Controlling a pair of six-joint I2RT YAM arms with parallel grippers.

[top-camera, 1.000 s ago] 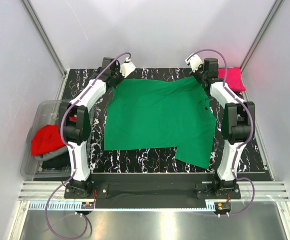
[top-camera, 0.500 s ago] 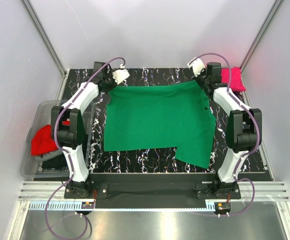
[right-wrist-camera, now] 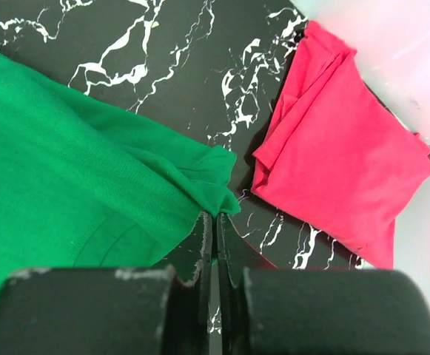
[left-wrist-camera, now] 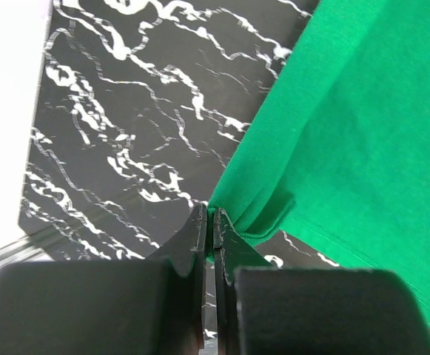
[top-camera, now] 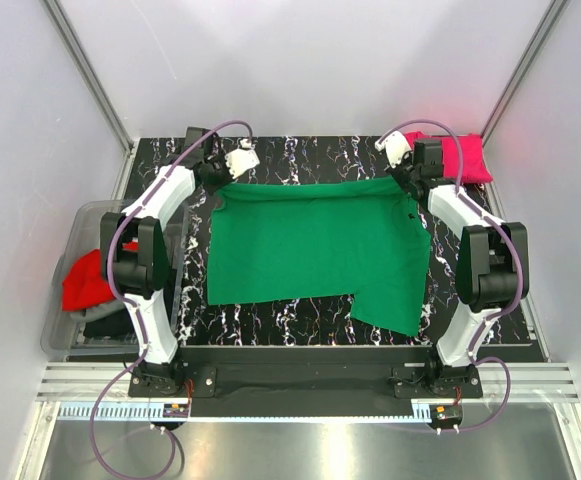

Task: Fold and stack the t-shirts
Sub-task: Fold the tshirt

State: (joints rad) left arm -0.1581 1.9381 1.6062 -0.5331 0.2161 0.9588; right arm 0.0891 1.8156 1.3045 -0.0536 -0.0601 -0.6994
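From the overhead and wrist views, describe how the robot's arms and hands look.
The left arm and right arm have white shells with black joints and bases. A purple cable loops along each. The left hand and right hand each end in two flat black fingers.

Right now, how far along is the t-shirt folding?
One done: the pink shirt lies folded at the far right corner. In hand: the green shirt is spread out, left hand and right hand each shut on a far corner. Left: fold it, then the red shirt and a dark shirt in the clear bin.
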